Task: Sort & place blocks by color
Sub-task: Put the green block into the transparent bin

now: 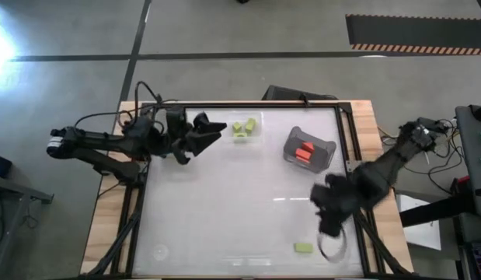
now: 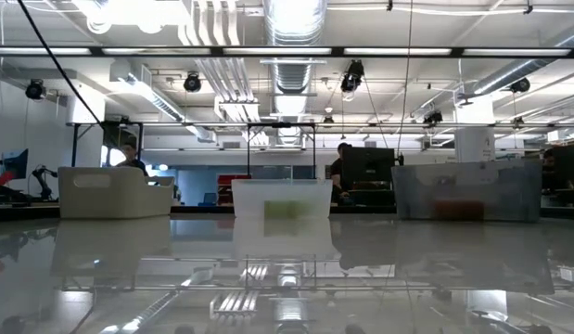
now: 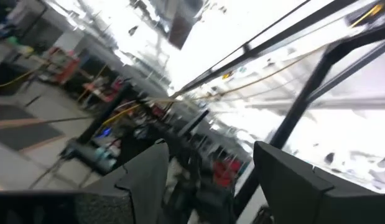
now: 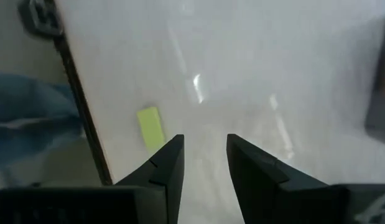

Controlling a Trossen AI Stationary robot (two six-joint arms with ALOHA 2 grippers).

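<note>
Right end effector (image 4: 204, 158) near crosswise green block (image 1: 303, 247).

Green block (image 1: 303, 247) near table (image 1: 224, 210) edge, right gripper (image 1: 327, 223) possibly above

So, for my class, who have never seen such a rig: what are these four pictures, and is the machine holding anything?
Two dark robot arms work at a white table. One picture looks down from above, one level across the table, and one sits on each wrist. The left gripper moves, part open, near a clear bin holding green blocks. A grey bin holds red blocks. The right gripper, empty with a gap between its fingers, is near a loose green block.
</note>
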